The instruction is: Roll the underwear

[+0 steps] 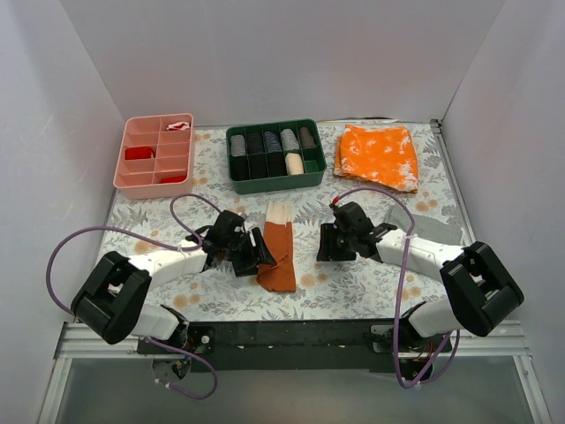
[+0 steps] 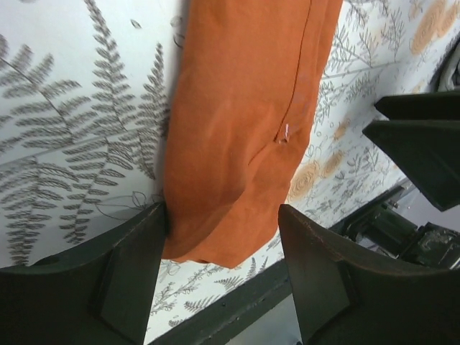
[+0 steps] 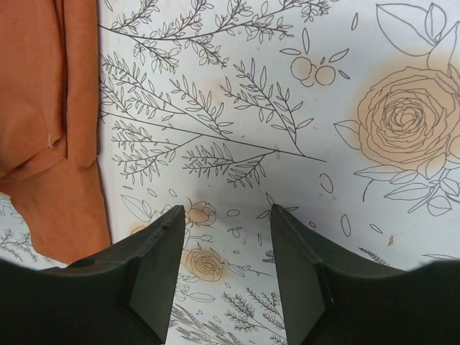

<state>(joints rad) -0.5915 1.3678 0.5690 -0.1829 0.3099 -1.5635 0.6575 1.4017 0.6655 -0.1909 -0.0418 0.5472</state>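
Folded into a long narrow strip: the underwear, rust-orange face up, cream end pointing away, lying mid-table on the floral cloth between the two arms. Soft, thin and light by the look of it. Likely to sag, to slide on the printed surface and to spring open if caught by one layer only. No stiffness to push against, so probably in need of a tight first turn.

Best taken at the rounded near end, across all layers at once, then turned over toward the cream end while the far part is pinned flat.

Around that near end, the left gripper: jaws apart, one on each side of the strip, one finger touching the cloth edge, nothing pinched as far as can be judged. Just beside the strip's other edge, the right gripper: jaws apart over bare floral print, holding nothing.

Well apart, along the far side: a pink tray, a green tray of rolled pieces and a bright orange speckled cloth
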